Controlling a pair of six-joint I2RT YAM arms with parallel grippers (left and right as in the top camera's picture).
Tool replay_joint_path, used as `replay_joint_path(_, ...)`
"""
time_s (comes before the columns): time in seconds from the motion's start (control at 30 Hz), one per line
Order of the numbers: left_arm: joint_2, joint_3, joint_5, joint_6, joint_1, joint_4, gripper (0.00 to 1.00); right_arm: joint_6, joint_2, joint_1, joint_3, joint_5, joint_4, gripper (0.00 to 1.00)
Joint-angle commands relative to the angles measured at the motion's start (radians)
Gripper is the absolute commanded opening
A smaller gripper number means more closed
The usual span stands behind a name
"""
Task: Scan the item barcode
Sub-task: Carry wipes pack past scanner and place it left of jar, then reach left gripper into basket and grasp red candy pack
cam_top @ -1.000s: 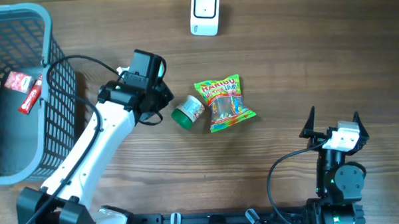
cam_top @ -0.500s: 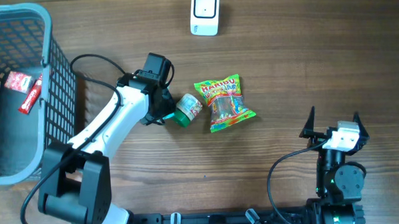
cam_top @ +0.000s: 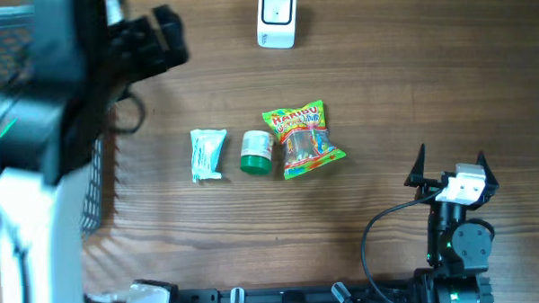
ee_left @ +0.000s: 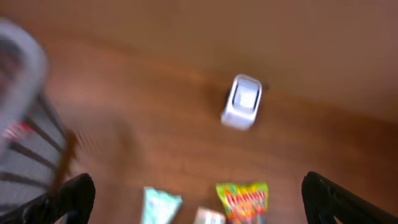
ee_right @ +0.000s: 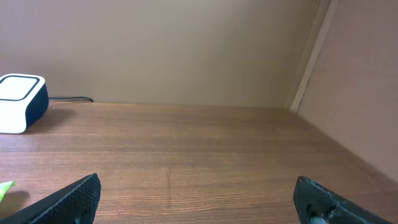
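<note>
Three items lie in a row mid-table: a pale green packet (cam_top: 208,154), a green-capped jar (cam_top: 256,153) and a Haribo bag (cam_top: 302,139). The white barcode scanner (cam_top: 276,18) stands at the far edge. My left gripper (cam_top: 162,38) is raised high at the upper left, blurred, well away from the items. The left wrist view shows it (ee_left: 199,208) open and empty above the packet (ee_left: 158,205), the bag (ee_left: 244,199) and the scanner (ee_left: 242,111). My right gripper (cam_top: 451,159) rests open and empty at the front right, and the right wrist view (ee_right: 199,199) confirms this.
A blue mesh basket (cam_top: 98,180) stands at the left, mostly hidden behind my raised left arm; its rim (ee_left: 25,124) shows blurred in the left wrist view. The scanner (ee_right: 18,102) appears far left in the right wrist view.
My left gripper opened and let go of the pale green packet, which now lies left of the jar. The left arm then rose up and away to the upper left. The right arm stayed still.
</note>
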Motion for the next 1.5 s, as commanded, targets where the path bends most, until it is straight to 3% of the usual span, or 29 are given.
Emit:
replay_joint_path(0.0, -0.018, 0.023, -0.298, 0.018, 0.135, -0.023, 1.0, -0.006, 0.0, 0.005, -0.001, -0.012, 0.003, 1.0)
replay_joint_path(0.1, -0.011, 0.017, -0.307, -0.122, 0.297, -0.049, 1.0, -0.006, 0.0, 0.005, -0.001, -0.012, 0.003, 1.0)
replay_joint_path(0.2, 0.016, 0.011, -0.228, -0.41, 0.519, -0.106, 1.0, -0.006, 0.0, 0.005, -0.001, -0.012, 0.003, 1.0)
replay_joint_path(0.27, 0.044, 0.011, -0.151, -0.472, 0.608, -0.119, 1.0, -0.007, 0.0, 0.005, -0.001, -0.012, 0.003, 1.0)
replay_joint_path(0.4, 0.184, 0.011, -0.126, -0.429, 0.723, -0.109, 1.0, -0.006, 0.0, 0.005, -0.001, -0.012, 0.003, 1.0)
replay_joint_path(0.6, 0.414, 0.011, -0.277, -0.412, 0.732, -0.058, 1.0, -0.007, 0.0, 0.005, -0.001, -0.012, 0.003, 1.0)
replay_joint_path(0.9, 0.621, 0.011, -0.31, -0.358, 0.732, 0.079, 1.0, -0.006, 0.0, 0.005, -0.001, -0.012, 0.003, 1.0)
replay_joint_path(1.2, 0.684, -0.134, -0.312, -0.358, 0.734, 0.229, 1.0, -0.006, 0.0, 0.005, -0.001, -0.012, 0.003, 1.0)
replay_joint_path(1.47, 0.686, -0.335, -0.229, -0.219, 0.734, 0.499, 1.0, -0.007, 0.0, 0.005, -0.001, -0.012, 0.003, 1.0)
